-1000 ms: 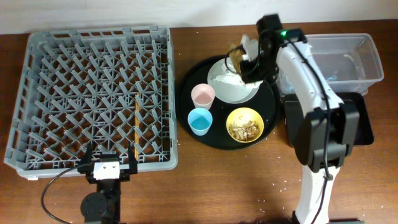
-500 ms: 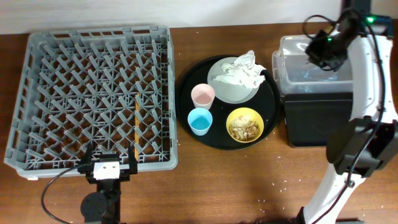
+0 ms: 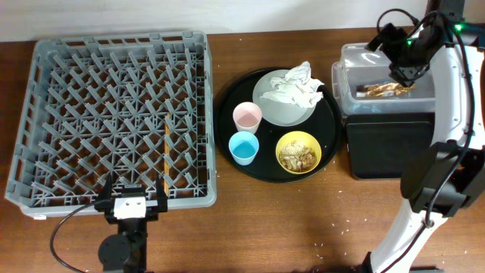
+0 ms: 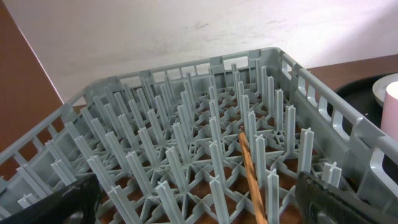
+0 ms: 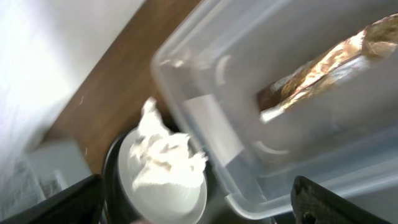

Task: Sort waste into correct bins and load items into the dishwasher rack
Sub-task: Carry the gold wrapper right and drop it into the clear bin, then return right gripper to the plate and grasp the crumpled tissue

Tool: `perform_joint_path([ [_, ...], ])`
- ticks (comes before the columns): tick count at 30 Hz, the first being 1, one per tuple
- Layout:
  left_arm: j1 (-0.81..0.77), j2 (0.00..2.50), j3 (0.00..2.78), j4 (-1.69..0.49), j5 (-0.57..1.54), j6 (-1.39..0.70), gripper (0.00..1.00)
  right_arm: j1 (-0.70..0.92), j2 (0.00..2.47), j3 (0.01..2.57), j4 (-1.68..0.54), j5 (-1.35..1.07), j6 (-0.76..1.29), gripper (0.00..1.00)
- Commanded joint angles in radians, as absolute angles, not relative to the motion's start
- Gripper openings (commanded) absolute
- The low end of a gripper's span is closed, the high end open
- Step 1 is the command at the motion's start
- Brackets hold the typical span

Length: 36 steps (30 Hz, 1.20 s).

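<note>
So the right arm (image 3: 449, 98) is reached out over the clear tub (image 3: 339, 76) at the far right of the worktop (image 3: 288, 220). The right jaws hang just above it, spread wide with nothing in them. In the wrist view the fingers (image 5: 56, 202) sit way out at the bottom corners of the shot with the tub and the plate between. Lying in the tub there's a crumpled gold foil wrapper (image 3: 383, 89), which looks kinda golden-brown through the wall from the wrist cam. The black rectangular tray (image 3: 390, 148) sits right against the tub's near side. On the big round black tray (image 3: 265, 168) in the middle you've got the plate (image 3: 276, 112) with a crumpled white napkin (image 3: 301, 82) on its far-right part. The pink cup (image 3: 247, 116) and light-blue cup (image 3: 244, 147) are next to each other just left of the plate, and the yellow bowl (image 3: 298, 152) has some scraps in it. The dishwasher rack (image 3: 114, 114) takes up the left side, with a thin orange stick (image 3: 165, 155) lying among the pegs. The left jaws are down at the rack's near edge, also wide apart and gripping nothing, fingers (image 4: 56, 202) at the bottom corners of that wrist view. A few rice-like grains (image 3: 342, 224) are scattered on the worktop toward the front.
</note>
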<state>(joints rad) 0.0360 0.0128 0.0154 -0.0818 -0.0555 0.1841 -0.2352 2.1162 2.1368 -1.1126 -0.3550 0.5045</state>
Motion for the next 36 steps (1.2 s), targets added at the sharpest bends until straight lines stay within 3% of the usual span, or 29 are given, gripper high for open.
perform_joint_path([
  [1, 0.043, 0.005, 0.009, -0.081, -0.044, 0.200, 0.99, -0.152, 2.117, 2.146, -1.112, -0.463, 0.275, 0.90],
  [12, 0.043, 0.005, 0.009, -0.081, -0.044, 0.200, 0.99, 0.248, 2.176, 2.145, -1.075, 0.146, 0.239, 0.89],
  [18, 0.043, 0.005, 0.009, -0.081, -0.044, 0.200, 0.99, 0.262, 2.284, 2.145, -1.010, 0.119, 0.178, 0.82],
  [32, 0.043, 0.005, 0.009, -0.081, -0.044, 0.200, 0.99, 0.240, 2.475, 2.145, -0.999, 0.056, 0.056, 0.80],
  [35, 0.043, 0.005, 0.009, -0.081, -0.044, 0.200, 0.99, 0.240, 2.510, 2.145, -1.005, 0.056, 0.056, 0.75],
  [36, 0.043, 0.005, 0.009, -0.081, -0.044, 0.200, 0.99, 0.240, 2.519, 2.145, -1.010, 0.056, 0.056, 0.69],
])
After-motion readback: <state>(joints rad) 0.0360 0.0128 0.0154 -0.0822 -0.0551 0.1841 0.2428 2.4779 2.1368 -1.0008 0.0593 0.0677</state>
